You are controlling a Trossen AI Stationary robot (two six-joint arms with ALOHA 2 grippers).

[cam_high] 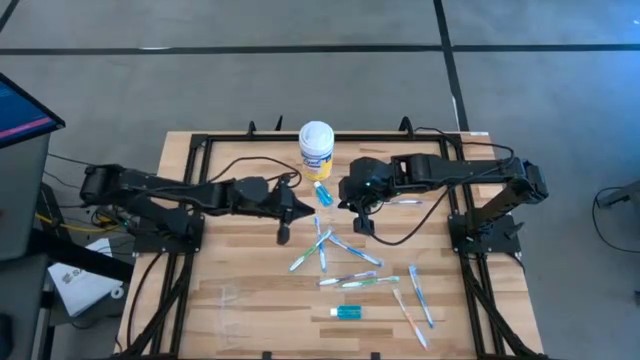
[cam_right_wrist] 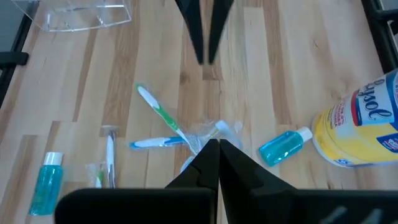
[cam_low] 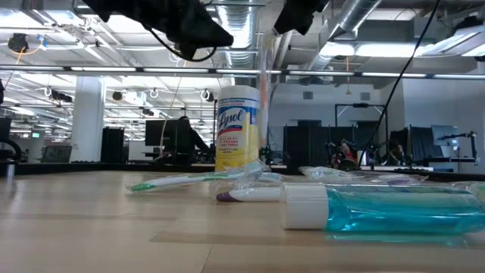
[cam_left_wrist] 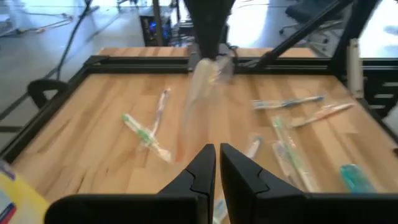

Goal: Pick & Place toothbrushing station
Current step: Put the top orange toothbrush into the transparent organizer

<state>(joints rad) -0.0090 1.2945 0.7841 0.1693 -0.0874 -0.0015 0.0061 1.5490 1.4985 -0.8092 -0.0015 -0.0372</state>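
Several slim toothbrushes in blue, green, pink and white lie scattered flat on the wooden table. One teal tube lies near the middle and another near the front edge. My right gripper hovers over the middle of the table, shut on a toothbrush in a clear wrapper that hangs beneath it. My left gripper floats just left of it, facing it, fingers shut with nothing between them. My right gripper pinches the upper end of the clear-wrapped toothbrush between its two fingers, coming from above and slanting down. The toothbrush hangs nearly upright below the fingers. I cannot tell whether its lower end is clear of the table.
A yellow-and-white wipes canister stands at the far middle of the table. A clear plastic container lies at the near left. A black frame runs along the table's sides. Bare wood lies at the near left and far right.
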